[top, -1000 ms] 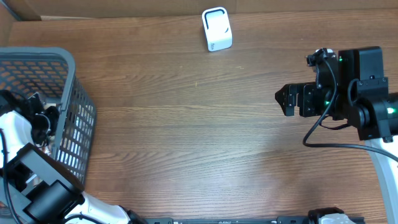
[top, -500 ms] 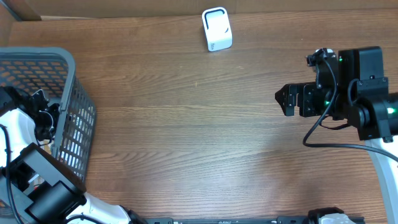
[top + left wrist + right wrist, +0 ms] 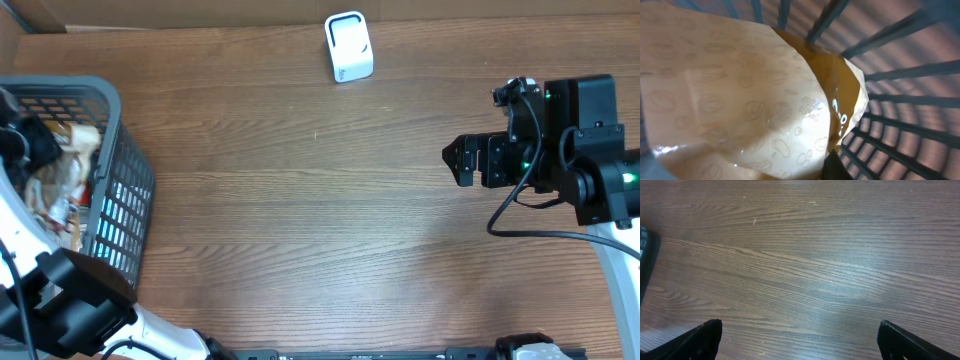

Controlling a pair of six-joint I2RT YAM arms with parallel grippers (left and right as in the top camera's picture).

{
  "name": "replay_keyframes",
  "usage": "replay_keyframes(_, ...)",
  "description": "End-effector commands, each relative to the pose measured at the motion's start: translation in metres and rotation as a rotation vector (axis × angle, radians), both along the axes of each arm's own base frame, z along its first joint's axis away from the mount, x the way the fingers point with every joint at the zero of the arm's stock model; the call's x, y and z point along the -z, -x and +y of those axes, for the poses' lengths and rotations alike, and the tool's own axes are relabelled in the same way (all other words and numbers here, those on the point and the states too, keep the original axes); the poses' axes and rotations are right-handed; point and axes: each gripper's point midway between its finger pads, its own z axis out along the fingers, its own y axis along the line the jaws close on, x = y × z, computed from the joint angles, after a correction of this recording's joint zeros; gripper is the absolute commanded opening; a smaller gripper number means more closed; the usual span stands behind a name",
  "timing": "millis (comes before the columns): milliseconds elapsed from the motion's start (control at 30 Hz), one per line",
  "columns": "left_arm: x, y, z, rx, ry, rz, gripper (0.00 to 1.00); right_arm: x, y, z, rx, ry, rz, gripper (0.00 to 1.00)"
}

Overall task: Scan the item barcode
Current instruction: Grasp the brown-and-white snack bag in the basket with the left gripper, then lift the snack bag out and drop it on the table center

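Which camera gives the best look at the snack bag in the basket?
Left wrist: the snack bag fills the frame, print visible. Overhead shows only a small tan patch in the basket. Right wrist shows bare table.

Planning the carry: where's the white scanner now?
Overhead view: the white scanner stands at the table's far edge, near centre, far from the grey basket on the left.

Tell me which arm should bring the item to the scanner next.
Left. The left gripper is inside the basket, shut on the tan snack bag. The right gripper hangs open over bare table, holding nothing, far from the basket.
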Motion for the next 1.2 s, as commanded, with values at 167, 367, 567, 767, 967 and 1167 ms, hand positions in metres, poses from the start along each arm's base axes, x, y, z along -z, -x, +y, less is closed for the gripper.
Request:
replay_keyframes(167, -0.129, 0.004, -0.025, -0.020, -0.087, -0.271, 0.04, -0.006, -0.001, 0.000, -0.006, 0.008, -0.022, 1.00)
replay_keyframes(367, -0.226, 0.019, -0.098, 0.156, -0.067, -0.577, 0.04, -0.006, -0.001, 0.000, -0.006, 0.008, -0.022, 1.00)
replay_keyframes(567, -0.283, 0.044, -0.223, 0.503, 0.042, -0.777, 0.04, -0.006, 0.000, 0.001, -0.008, 0.005, -0.022, 1.00)
replay_keyframes(767, -0.249, 0.047, -0.315, 0.750, 0.184, -0.638, 0.04, -0.005, 0.000, 0.001, -0.008, 0.006, -0.017, 1.00)
replay_keyframes(967, -0.150, 0.021, -0.371, 0.772, 0.327, -0.310, 0.04, -0.005, 0.001, 0.001, -0.008, 0.007, -0.015, 1.00)
replay_keyframes(1167, -0.041, 0.000, -0.402, 0.653, 0.481, -0.121, 0.05, -0.005, 0.001, 0.001, -0.008, 0.007, -0.015, 1.00)
